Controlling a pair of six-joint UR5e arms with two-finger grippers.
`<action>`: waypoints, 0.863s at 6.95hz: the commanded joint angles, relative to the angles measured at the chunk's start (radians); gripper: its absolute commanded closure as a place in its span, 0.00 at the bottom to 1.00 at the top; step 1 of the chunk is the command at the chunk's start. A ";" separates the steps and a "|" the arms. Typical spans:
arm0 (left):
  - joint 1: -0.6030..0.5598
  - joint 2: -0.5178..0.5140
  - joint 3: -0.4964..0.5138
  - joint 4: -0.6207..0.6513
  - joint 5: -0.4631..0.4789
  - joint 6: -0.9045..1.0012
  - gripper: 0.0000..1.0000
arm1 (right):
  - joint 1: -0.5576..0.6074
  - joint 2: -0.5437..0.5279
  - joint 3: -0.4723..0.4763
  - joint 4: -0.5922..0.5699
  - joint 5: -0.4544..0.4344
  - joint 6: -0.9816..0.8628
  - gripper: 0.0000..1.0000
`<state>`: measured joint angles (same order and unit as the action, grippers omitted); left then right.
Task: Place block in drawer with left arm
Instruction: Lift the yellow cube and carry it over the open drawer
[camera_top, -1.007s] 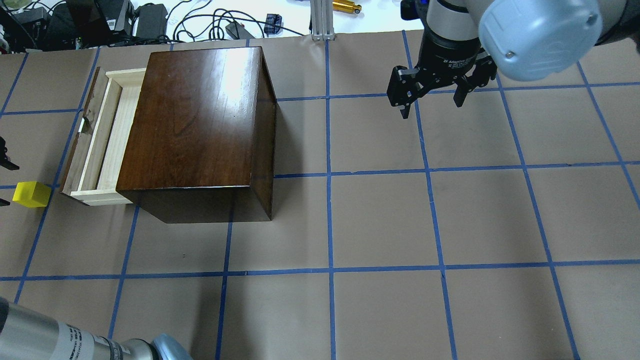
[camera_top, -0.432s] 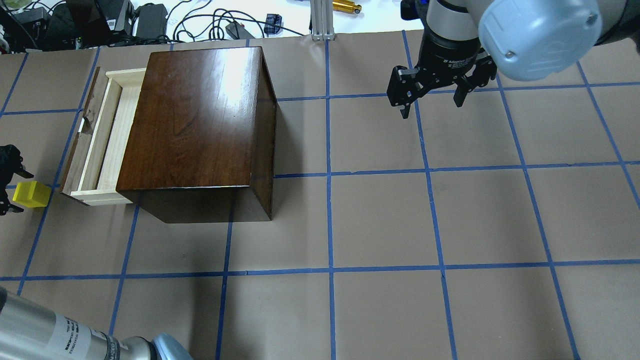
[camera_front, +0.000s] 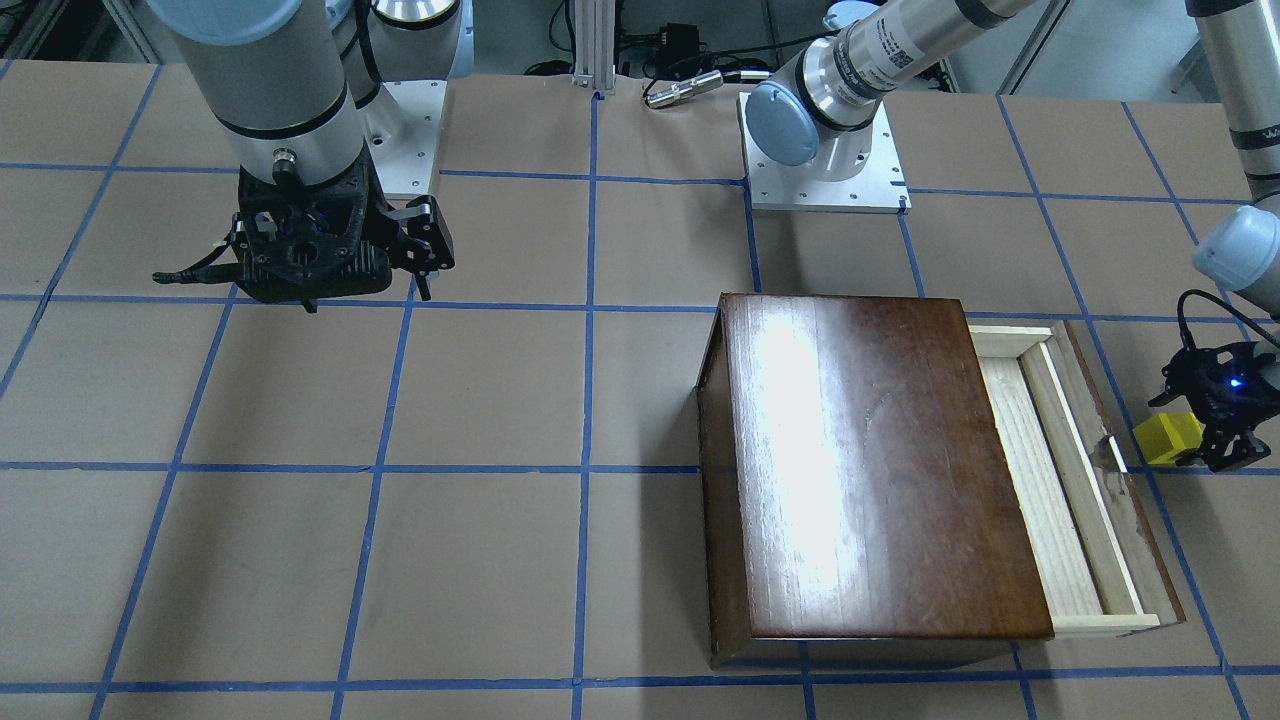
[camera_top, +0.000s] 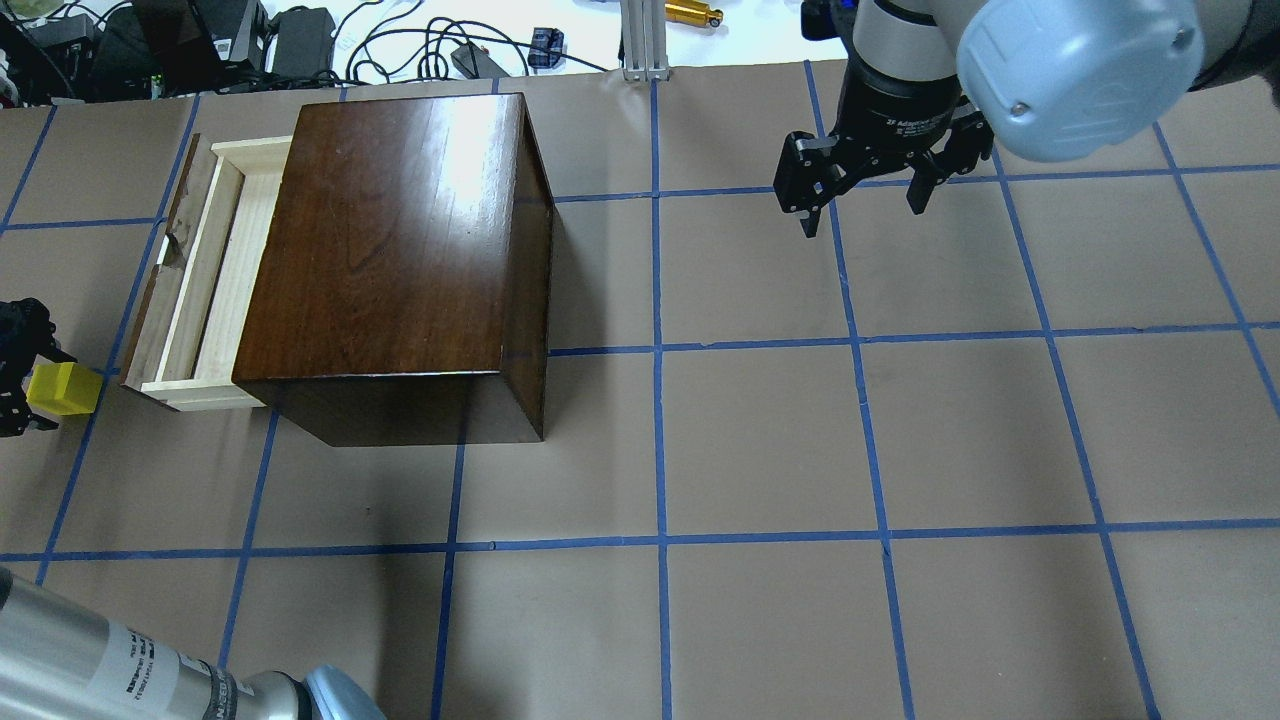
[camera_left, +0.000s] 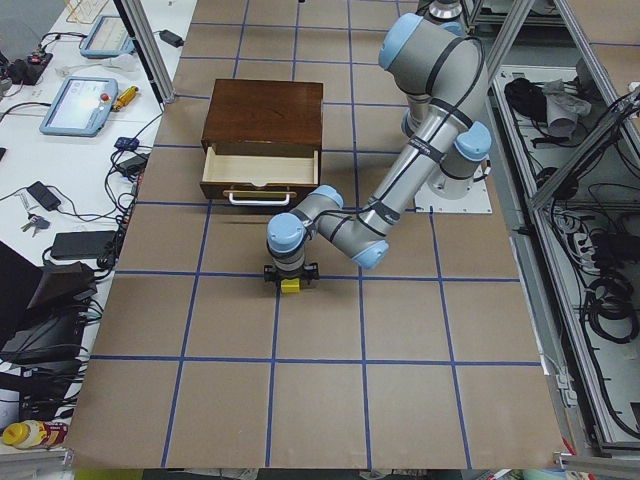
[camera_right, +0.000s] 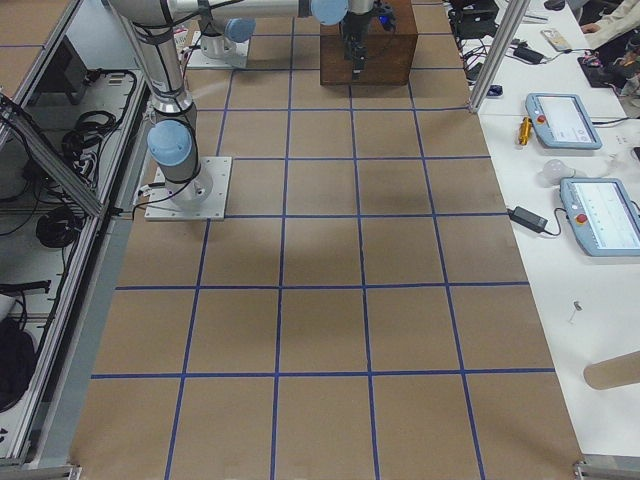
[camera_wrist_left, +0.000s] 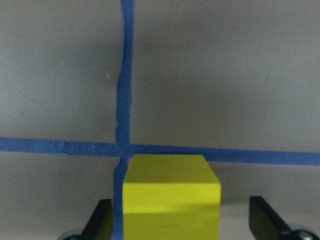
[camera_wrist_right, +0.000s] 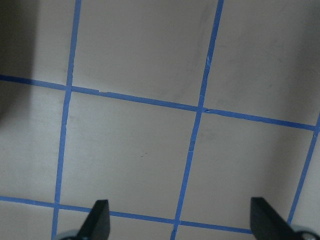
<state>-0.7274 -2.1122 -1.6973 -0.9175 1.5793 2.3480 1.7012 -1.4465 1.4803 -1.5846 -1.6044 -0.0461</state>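
block (camera_top: 62, 388) between left end effector (camera_top: 40, 390) jaws, just outside drawer (camera_top: 186, 290) front

A brown-papered counter (camera_top: 760, 440), gridded with blue tape (camera_top: 660, 440), carries a glossy dark wooden box (camera_top: 390, 230), its pale drawer (camera_top: 215, 270) pulled open. A small yellow block (camera_top: 64, 388) sits beside a tape crossing, near the drawer's front.
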 joint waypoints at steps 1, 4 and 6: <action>0.000 -0.005 0.002 0.003 -0.001 0.004 0.68 | 0.000 0.000 0.000 0.000 0.000 -0.001 0.00; -0.006 0.039 0.018 -0.003 0.004 -0.001 1.00 | 0.000 0.000 0.000 0.000 0.000 -0.001 0.00; -0.012 0.139 0.021 -0.049 0.002 -0.004 1.00 | 0.000 0.000 0.000 0.000 0.000 -0.001 0.00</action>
<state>-0.7348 -2.0349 -1.6778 -0.9357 1.5824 2.3467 1.7012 -1.4466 1.4803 -1.5846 -1.6045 -0.0467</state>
